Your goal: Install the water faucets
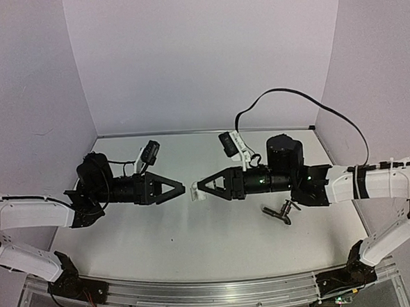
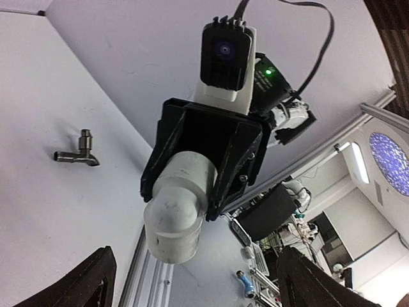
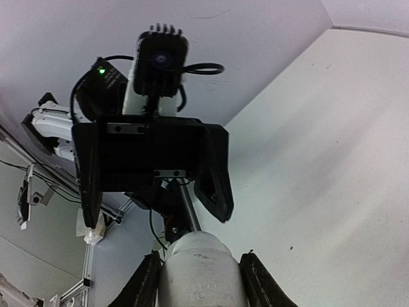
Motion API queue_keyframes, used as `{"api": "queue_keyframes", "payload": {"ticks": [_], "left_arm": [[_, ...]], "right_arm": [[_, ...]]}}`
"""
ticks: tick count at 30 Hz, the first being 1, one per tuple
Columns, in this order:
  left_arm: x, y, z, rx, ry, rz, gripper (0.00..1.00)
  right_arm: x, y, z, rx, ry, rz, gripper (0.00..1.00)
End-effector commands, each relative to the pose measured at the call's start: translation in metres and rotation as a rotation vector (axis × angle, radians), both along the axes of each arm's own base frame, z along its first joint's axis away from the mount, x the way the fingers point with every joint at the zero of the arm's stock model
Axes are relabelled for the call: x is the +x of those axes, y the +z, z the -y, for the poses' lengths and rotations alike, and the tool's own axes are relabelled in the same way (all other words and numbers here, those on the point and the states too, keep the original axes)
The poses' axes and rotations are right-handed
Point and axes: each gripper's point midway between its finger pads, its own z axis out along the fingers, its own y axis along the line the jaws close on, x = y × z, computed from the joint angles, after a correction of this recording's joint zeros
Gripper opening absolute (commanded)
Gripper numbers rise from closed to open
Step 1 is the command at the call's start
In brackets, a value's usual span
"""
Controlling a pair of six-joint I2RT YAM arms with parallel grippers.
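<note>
The dark grey metal faucet (image 1: 278, 211) lies on the white table beneath my right arm, held by neither gripper. It also shows in the left wrist view (image 2: 77, 153), lying on its side. My right gripper (image 1: 203, 188) is shut on a white stubby plastic pipe fitting (image 1: 197, 194) and holds it above the table's middle. The fitting fills the right wrist view (image 3: 201, 275) between the fingers. My left gripper (image 1: 182, 190) is open and empty, pointing at the fitting (image 2: 176, 214) from just to its left, its fingers (image 2: 96, 278) spread wide apart.
White walls close in the table at the back and both sides. An aluminium rail (image 1: 199, 293) runs along the near edge between the arm bases. A black cable (image 1: 306, 102) loops over the right arm.
</note>
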Motion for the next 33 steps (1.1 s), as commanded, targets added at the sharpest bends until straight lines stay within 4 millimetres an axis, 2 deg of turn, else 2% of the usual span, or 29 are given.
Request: {"api": "queue_keyframes", "payload": {"ticks": [1, 5, 6, 8, 12, 18, 20, 24, 26, 27, 28, 29, 31, 32, 33], "left_arm": [[-0.024, 0.049, 0.004, -0.146, -0.171, 0.061, 0.89], [-0.035, 0.047, 0.009, -0.143, -0.212, 0.074, 0.84], [-0.035, 0.047, 0.012, -0.141, -0.221, 0.070, 0.72], [-0.034, 0.047, 0.015, -0.139, -0.225, 0.066, 0.65], [-0.037, 0.045, 0.022, -0.133, -0.252, 0.060, 0.55], [-0.034, 0.050, 0.022, -0.145, -0.229, 0.074, 0.35], [-0.034, 0.051, 0.021, -0.148, -0.226, 0.076, 0.34], [-0.031, 0.054, 0.021, -0.155, -0.208, 0.083, 0.41], [-0.031, 0.055, 0.021, -0.158, -0.201, 0.094, 0.37], [-0.030, 0.055, 0.019, -0.161, -0.186, 0.111, 0.23], [-0.029, 0.055, 0.017, -0.164, -0.171, 0.121, 0.16], [-0.027, 0.055, 0.015, -0.166, -0.155, 0.129, 0.02], [-0.026, 0.053, 0.009, -0.168, -0.128, 0.147, 0.00], [-0.027, 0.050, 0.007, -0.164, -0.127, 0.149, 0.00], [-0.027, 0.049, 0.005, -0.164, -0.126, 0.164, 0.00]], "right_arm": [[-0.016, 0.055, -0.016, 0.175, 0.123, 0.098, 0.00], [-0.010, 0.061, -0.020, 0.212, 0.103, 0.078, 0.00], [-0.011, 0.062, -0.026, 0.219, 0.119, 0.069, 0.00], [-0.011, 0.060, -0.030, 0.216, 0.126, 0.060, 0.00], [-0.008, 0.059, -0.035, 0.220, 0.114, 0.054, 0.00], [-0.008, 0.055, -0.036, 0.214, 0.107, 0.041, 0.00], [-0.009, 0.055, -0.037, 0.215, 0.108, 0.035, 0.00], [-0.012, 0.055, -0.040, 0.215, 0.121, 0.034, 0.00], [-0.012, 0.054, -0.040, 0.213, 0.118, 0.028, 0.00], [-0.012, 0.054, -0.040, 0.213, 0.116, 0.020, 0.03], [-0.012, 0.053, -0.039, 0.207, 0.110, 0.015, 0.14], [-0.011, 0.052, -0.037, 0.198, 0.096, 0.010, 0.27], [-0.004, 0.046, -0.029, 0.161, 0.030, 0.008, 0.57], [-0.002, 0.046, -0.023, 0.145, 0.003, 0.010, 0.65], [0.002, 0.042, -0.016, 0.117, -0.046, 0.009, 0.77]]}}
